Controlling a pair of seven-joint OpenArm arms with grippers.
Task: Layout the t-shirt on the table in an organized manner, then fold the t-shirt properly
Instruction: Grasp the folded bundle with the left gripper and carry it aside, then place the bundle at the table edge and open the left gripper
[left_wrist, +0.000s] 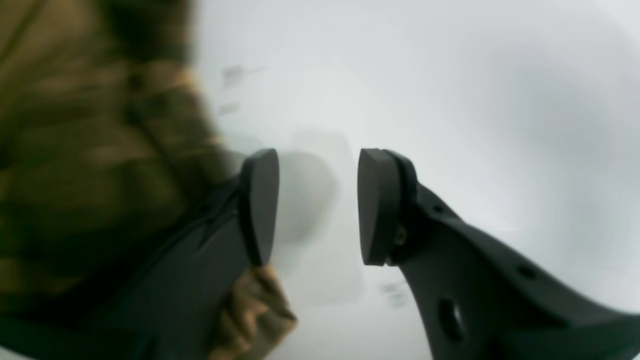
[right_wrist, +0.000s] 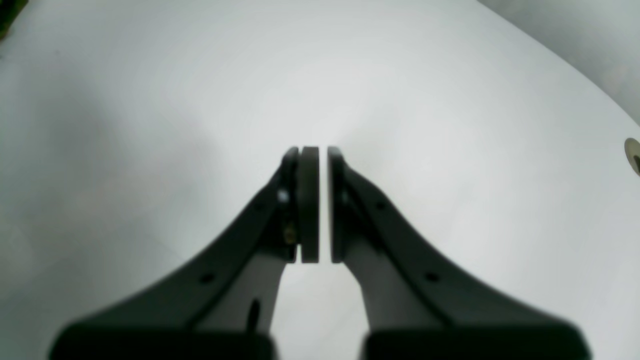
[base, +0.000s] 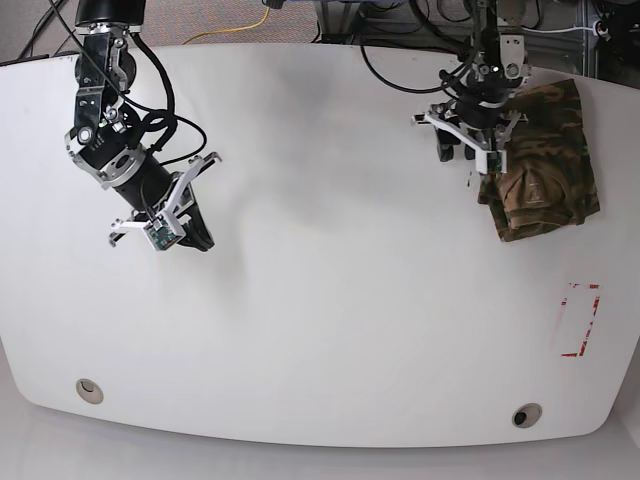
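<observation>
Left wrist view: my left gripper (left_wrist: 318, 206) hangs with its pads spread, nothing between them, only bare table (left_wrist: 475, 100) showing through the gap. The t-shirt (left_wrist: 95, 150) fills the left of this view, blurred, just beside the left-hand pad; whether cloth touches it I cannot tell.

Right wrist view: my right gripper (right_wrist: 315, 205) has its pads pressed nearly together, only a sliver between, pinching nothing. White tabletop lies all around, with a small round hole (right_wrist: 633, 152) at the right edge.

Base view: the t-shirt (base: 540, 165) lies bunched in a compact heap near the table's (base: 330, 330) far corner, my left gripper (base: 468, 152) at its edge. My right gripper (base: 193, 238) is well apart, across the table. A red outline mark (base: 580, 320) sits nearer than the shirt.
</observation>
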